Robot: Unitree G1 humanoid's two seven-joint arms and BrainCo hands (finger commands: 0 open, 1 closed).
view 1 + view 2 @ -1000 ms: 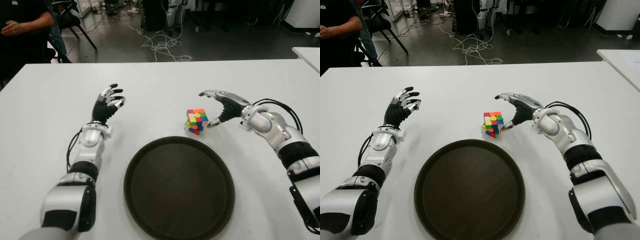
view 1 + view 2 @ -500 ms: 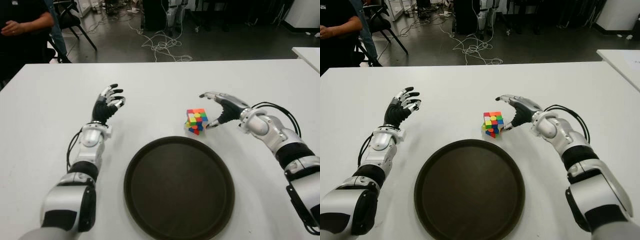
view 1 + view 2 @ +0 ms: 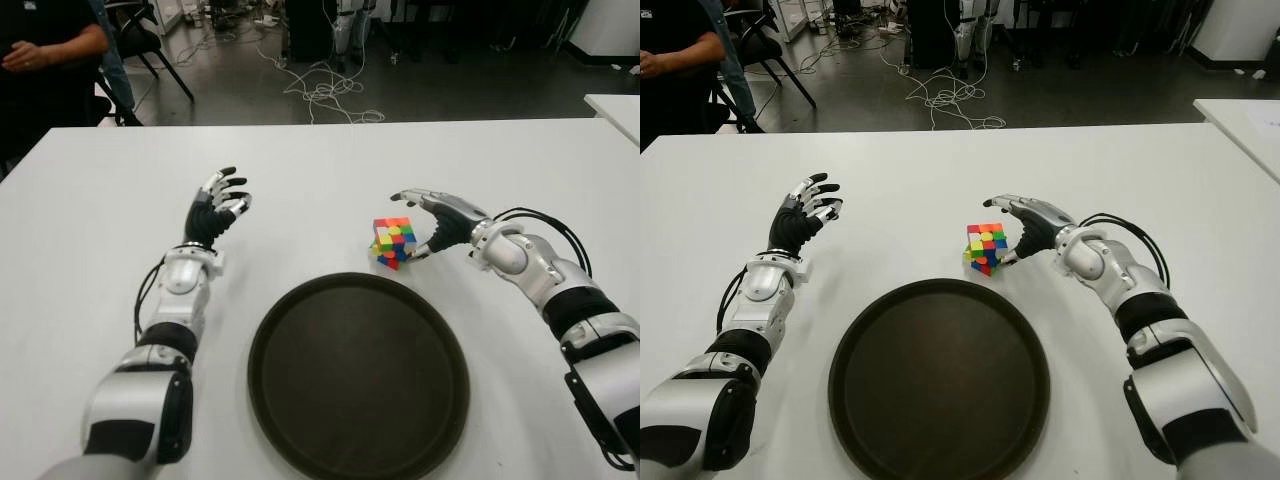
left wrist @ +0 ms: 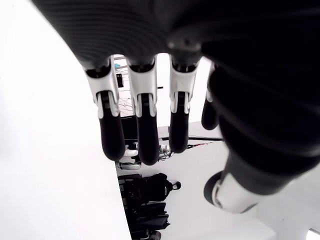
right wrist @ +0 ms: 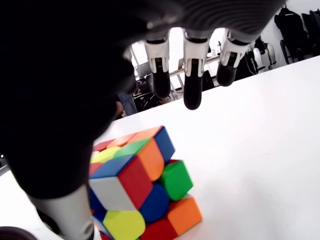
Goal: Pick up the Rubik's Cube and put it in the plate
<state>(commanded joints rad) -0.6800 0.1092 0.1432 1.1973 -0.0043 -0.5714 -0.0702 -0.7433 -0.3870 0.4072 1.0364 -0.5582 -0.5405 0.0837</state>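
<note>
No readable writing or labels on any item. One Rubik's Cube (image 3: pixel 394 242), multicoloured, on the white table (image 3: pixel 320 170), just beside my right hand (image 3: pixel 436 222) on its left. My right fingers (image 5: pixel 192 75) arch over the cube, spread apart, closed on nothing; thumb close to its side, contact not certain. One dark round plate (image 3: pixel 358 375), near my right hand, toward me. My left hand (image 3: pixel 213 212), well apart, fingers relaxed, holds nothing.

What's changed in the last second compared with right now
The right hand has slid toward the robot's left, closing in on the Rubik's Cube, fingers still open around it, not gripping. The cube, the plate and the raised, open left hand have not moved.
</note>
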